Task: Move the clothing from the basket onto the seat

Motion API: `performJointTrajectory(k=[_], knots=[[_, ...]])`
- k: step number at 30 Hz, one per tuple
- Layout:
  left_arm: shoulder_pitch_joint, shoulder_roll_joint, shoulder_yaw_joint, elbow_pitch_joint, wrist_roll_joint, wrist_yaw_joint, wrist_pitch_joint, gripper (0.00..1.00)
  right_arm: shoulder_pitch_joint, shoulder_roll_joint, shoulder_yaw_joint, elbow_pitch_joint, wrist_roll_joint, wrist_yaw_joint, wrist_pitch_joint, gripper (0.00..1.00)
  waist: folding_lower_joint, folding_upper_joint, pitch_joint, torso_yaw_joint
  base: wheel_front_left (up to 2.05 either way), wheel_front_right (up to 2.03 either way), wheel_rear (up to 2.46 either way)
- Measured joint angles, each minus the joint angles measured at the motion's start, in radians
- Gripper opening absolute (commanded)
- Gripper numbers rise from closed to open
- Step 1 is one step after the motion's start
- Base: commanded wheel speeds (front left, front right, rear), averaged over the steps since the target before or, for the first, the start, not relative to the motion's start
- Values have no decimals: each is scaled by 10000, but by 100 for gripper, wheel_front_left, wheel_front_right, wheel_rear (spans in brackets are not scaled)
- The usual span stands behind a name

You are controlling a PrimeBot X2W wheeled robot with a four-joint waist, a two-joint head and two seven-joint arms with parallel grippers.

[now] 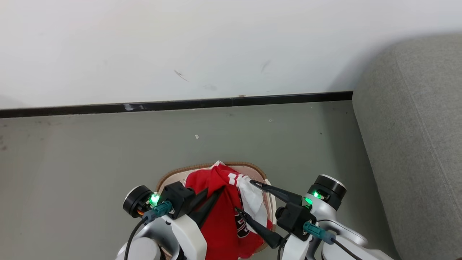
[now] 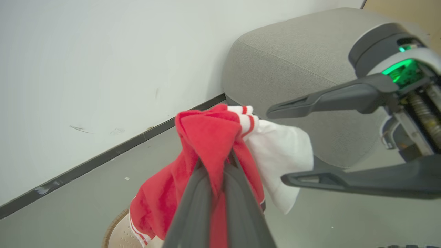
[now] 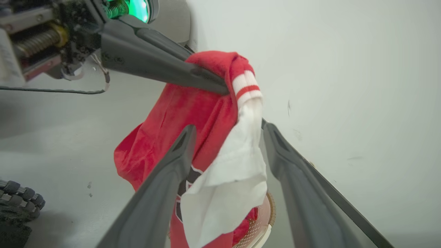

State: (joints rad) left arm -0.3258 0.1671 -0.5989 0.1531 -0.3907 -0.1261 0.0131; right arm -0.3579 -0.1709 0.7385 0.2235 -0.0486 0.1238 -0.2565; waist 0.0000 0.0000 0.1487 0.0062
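The left hand (image 2: 216, 160) pinches the clothing (image 2: 206, 134); right hand (image 3: 229, 127) stands wide open; basket (image 1: 173, 172) mostly hidden beneath it.

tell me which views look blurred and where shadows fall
Head view: sharp, evenly lit, the seat casting a soft shadow on the wall. Left wrist view: the left pincer up close is soft-edged. Right wrist view: the clothing looks slightly blurred; no glare.
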Motion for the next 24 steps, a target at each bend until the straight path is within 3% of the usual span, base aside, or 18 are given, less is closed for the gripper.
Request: performJointTrajectory(k=[11,24], knots=[[340,439,-978,-1427,-502,-8,485,0,-197,-570,566,209,610,0,0,100,0,0,-680,-100,0,0,0],[360,796,-1519,-3496,-1421,-10,863,0,68,-619,1522,656,1563,0,0,100,0,0,-935,-99,0,0,0]])
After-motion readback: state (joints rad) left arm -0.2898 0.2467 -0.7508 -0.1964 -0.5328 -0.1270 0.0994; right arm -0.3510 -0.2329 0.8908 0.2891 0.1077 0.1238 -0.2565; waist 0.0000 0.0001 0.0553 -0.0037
